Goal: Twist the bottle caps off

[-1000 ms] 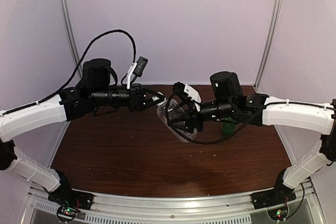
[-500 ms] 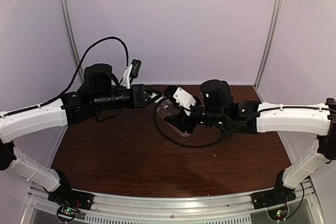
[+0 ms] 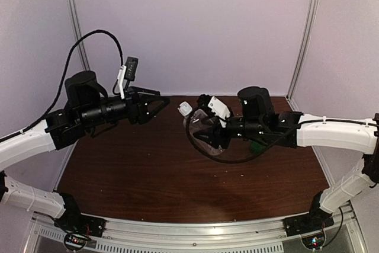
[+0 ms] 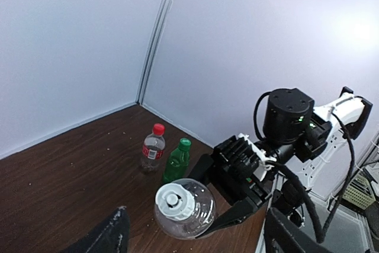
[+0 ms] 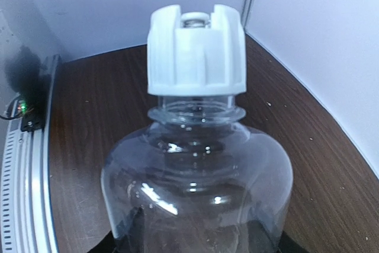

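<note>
My right gripper [image 3: 207, 133] is shut on the clear bottle [image 5: 198, 188], holding it above the table with its neck aimed at the left arm. The white cap [image 5: 196, 51] sits on that neck and also shows from the top view [image 3: 185, 108]. My left gripper [image 3: 159, 102] stands open, a short way left of the cap and touching nothing. From the left wrist, the white cap [image 4: 173, 202] faces me between my spread fingers [image 4: 106, 235]. Behind it a dark green bottle [image 4: 176, 164] with a green cap [image 4: 185, 143] and a red-labelled bottle [image 4: 153, 151] with a red cap [image 4: 158, 128] stand upright.
The two standing bottles are near the back right corner of the brown table [image 3: 148, 170], mostly hidden under the right arm; a patch of the green bottle [image 3: 256, 144] shows there. Pale walls close the back and sides. A black cable [image 3: 204, 153] loops under the right wrist.
My left gripper has let go of the white cap, opened, and drawn back to the left. The right arm still holds the clear bottle, shifted slightly.
</note>
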